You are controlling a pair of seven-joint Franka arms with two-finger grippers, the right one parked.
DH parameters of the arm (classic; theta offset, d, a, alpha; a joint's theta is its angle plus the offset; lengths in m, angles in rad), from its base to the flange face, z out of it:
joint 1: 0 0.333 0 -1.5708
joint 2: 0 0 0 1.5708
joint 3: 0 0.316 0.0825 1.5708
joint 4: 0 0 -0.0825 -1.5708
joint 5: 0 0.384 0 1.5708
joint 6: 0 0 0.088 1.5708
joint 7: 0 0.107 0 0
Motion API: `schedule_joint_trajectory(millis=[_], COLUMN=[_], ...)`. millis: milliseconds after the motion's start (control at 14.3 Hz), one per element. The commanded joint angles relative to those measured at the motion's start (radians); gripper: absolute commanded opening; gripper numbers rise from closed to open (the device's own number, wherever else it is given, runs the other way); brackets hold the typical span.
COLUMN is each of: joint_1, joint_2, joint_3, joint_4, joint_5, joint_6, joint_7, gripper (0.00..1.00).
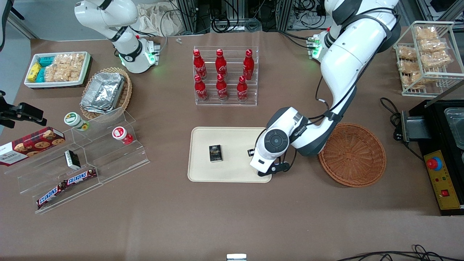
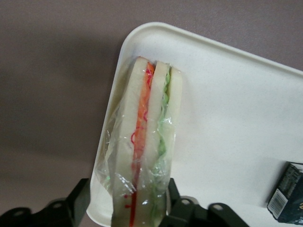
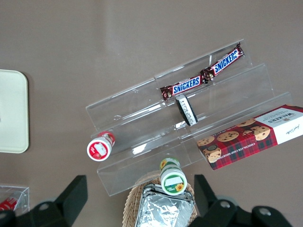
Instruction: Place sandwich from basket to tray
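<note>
The sandwich (image 2: 149, 137), a clear-wrapped wedge with orange, red and green filling, rests layered edge up on the cream tray (image 2: 227, 118), at the corner nearest the basket. My left gripper (image 2: 127, 184) is low over it and open. One finger (image 2: 171, 187) touches the wrapper, while the other finger (image 2: 81, 189) stands a little apart from the bread. In the front view the gripper (image 1: 266, 166) covers that corner of the tray (image 1: 228, 170) and hides the sandwich. The reddish-brown basket (image 1: 353, 154) beside the tray holds nothing.
A small black box (image 1: 215, 153) lies on the tray toward the parked arm's end. A clear rack of red cola bottles (image 1: 224, 76) stands farther from the camera than the tray. A black machine (image 1: 440, 152) sits beside the basket at the working arm's end.
</note>
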Motion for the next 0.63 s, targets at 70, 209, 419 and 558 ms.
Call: schedule_joint_trajectory(millis=[70, 209, 419, 558], joint_1=[0.003, 0.014, 0.081, 0.077], joint_2=[-0.076, -0.148, -0.325, -0.479], joint_3=[0.000, 0.003, 0.039, 0.171], joint_4=[0.032, 0.022, -0.104, -0.214], joint_5=[0.026, 0.018, -0.051, -0.170], joint_6=[-0.147, -0.186, -0.212, -0.216], joint_7=[-0.006, -0.003, 0.196, 0.388], gripper=[1.00, 1.00, 1.00, 1.00])
